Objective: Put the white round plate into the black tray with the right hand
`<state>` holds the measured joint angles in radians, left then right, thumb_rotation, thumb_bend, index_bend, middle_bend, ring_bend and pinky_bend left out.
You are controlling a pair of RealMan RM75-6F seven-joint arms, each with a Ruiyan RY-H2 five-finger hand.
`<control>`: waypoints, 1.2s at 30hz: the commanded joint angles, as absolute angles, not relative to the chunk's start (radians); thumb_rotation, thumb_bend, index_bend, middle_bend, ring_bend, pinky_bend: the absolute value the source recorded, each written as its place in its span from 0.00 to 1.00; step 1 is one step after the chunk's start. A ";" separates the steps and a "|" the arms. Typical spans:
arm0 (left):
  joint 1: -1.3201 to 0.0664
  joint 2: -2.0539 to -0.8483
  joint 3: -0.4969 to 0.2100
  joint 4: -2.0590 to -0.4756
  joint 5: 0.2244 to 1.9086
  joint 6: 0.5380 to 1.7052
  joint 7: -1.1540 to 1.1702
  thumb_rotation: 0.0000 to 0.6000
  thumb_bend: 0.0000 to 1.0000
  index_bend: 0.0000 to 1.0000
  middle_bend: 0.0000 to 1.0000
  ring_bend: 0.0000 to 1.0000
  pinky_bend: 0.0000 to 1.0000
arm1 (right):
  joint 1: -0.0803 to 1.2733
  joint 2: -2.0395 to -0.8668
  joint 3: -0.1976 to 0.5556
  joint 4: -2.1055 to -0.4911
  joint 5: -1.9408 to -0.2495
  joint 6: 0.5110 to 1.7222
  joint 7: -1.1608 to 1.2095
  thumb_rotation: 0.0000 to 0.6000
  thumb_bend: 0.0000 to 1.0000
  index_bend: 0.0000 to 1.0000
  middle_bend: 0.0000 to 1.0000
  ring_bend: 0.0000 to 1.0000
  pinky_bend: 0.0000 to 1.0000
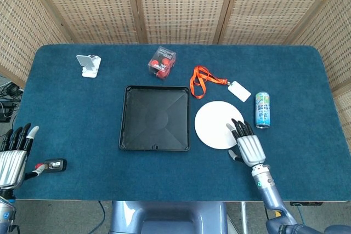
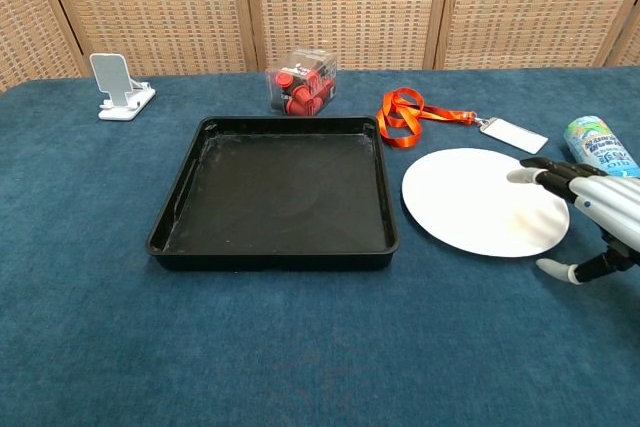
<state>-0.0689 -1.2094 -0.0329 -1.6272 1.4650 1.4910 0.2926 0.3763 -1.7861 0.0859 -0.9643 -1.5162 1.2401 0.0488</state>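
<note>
Your right hand [image 1: 246,143] is over the near-right edge of the plate [image 1: 217,123], fingers [image 2: 548,171] extended and spread, holding nothing. In the chest view the fingertips reach over the plate's right rim, thumb [image 2: 560,270] out below the edge, off the plate. Can't tell whether the fingers actually touch the plate.

Plate lies flat on the table [image 1: 307,86], just right of the tray [image 1: 155,118], a narrow gap between them. Tray has nothing in it.

Your left hand [image 1: 13,154] is at the near-left table edge, fingers straight and slightly apart, nothing in it. A small black device [image 1: 50,165] with a red tip lies just beside it.

Can [image 1: 262,109] lies on its side just right of the plate, near your right hand. Orange lanyard [image 1: 202,78] with a white badge [image 1: 239,91] sits behind the plate. Clear box [image 1: 162,62] of red items is behind the tray; white phone stand [image 1: 88,66] is at far left.
</note>
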 commanded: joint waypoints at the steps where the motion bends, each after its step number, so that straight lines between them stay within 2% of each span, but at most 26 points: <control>1: -0.070 -1.209 -0.036 -1.627 1.457 1.487 0.292 1.00 0.00 0.00 0.00 0.00 0.00 | 0.383 -1.792 0.088 -0.957 -1.513 1.235 0.053 1.00 0.49 0.14 0.00 0.00 0.00; 14: -0.076 -1.208 -0.038 -1.623 1.434 1.467 0.297 1.00 0.00 0.00 0.00 0.00 0.00 | 0.409 -1.839 0.096 -0.896 -1.496 1.215 0.073 1.00 0.49 0.19 0.00 0.00 0.02; 21: -0.078 -1.210 -0.038 -1.620 1.429 1.463 0.295 1.00 0.00 0.00 0.00 0.00 0.00 | 0.422 -1.876 0.106 -0.840 -1.491 1.221 0.090 1.00 0.53 0.30 0.00 0.00 0.05; 25: -0.079 -1.211 -0.037 -1.620 1.427 1.461 0.295 1.00 0.00 0.00 0.00 0.00 0.00 | 0.429 -1.895 0.108 -0.804 -1.486 1.215 0.107 1.00 0.53 0.33 0.00 0.00 0.06; 32: -0.082 -1.212 -0.037 -1.618 1.422 1.454 0.295 1.00 0.00 0.00 0.00 0.00 0.00 | 0.434 -1.934 0.117 -0.745 -1.480 1.233 0.139 1.00 0.52 0.46 0.03 0.00 0.07; 36: -0.082 -1.212 -0.038 -1.618 1.420 1.454 0.294 1.00 0.00 0.00 0.00 0.00 0.00 | 0.436 -1.943 0.118 -0.729 -1.482 1.244 0.151 1.00 0.52 0.51 0.05 0.00 0.07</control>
